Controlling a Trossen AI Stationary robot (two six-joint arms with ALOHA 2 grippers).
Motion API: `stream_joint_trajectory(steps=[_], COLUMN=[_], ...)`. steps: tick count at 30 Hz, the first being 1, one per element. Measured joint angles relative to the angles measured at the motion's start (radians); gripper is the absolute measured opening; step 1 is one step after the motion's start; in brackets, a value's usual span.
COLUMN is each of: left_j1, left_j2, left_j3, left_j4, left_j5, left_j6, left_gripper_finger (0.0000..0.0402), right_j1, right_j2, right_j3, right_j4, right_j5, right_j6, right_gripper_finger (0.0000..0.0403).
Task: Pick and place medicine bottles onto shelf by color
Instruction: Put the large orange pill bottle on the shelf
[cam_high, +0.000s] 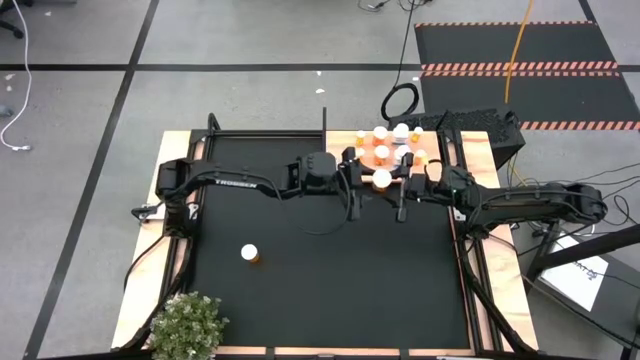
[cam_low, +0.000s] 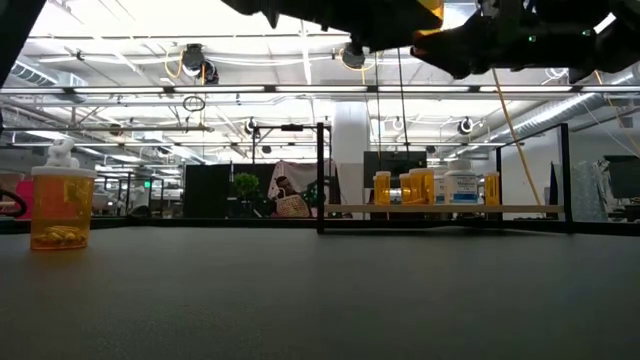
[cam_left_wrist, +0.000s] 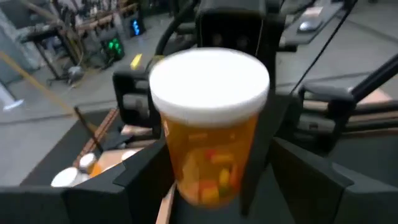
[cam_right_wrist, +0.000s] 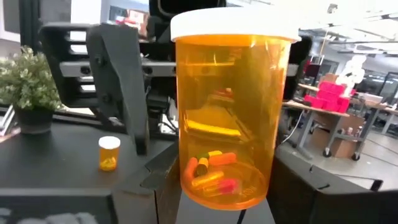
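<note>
A large orange medicine bottle (cam_high: 381, 179) with a white cap hangs upright high over the black mat, between my two grippers. My right gripper (cam_high: 396, 187) comes from the table's right and is shut on it. My left gripper (cam_high: 364, 186) comes from the left and is open, with a finger on either side of the same bottle (cam_left_wrist: 211, 143). The right wrist view shows a gap between one left finger (cam_right_wrist: 118, 87) and the bottle. Several bottles (cam_low: 420, 187) stand on the shelf (cam_low: 520, 209) at the far right. A small orange bottle (cam_high: 250, 253) stands alone on the mat. My right gripper pinches the bottle's lower body (cam_right_wrist: 186, 180) between its two fingers, one on each side. The fingers come about level from the table's right side. The bottle stands upright in the hold, cap up, lifted well clear of the mat.
A potted plant (cam_high: 188, 325) stands at the near left corner. A black frame runs round the mat (cam_high: 330, 290), with an upright post (cam_low: 320, 175) at the far edge beside the shelf. The near and middle mat lies bare around the lone bottle.
</note>
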Motion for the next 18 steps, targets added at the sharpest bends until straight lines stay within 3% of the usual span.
stream_joint_trajectory(steps=[11,18], left_j1=[0.012,0.028], left_j2=[0.059,0.065], left_j3=[-0.005,-0.004], left_j4=[0.118,0.105], left_j5=[0.046,0.047], left_j6=[0.023,0.031], left_gripper_finger=[0.0263,0.0195], right_j1=[-0.001,0.000], right_j2=[0.043,0.045], right_j3=[0.000,0.000], right_j4=[0.042,0.039], right_j5=[-0.017,-0.015], right_j6=[0.000,-0.007], right_gripper_finger=[0.0181,0.0181])
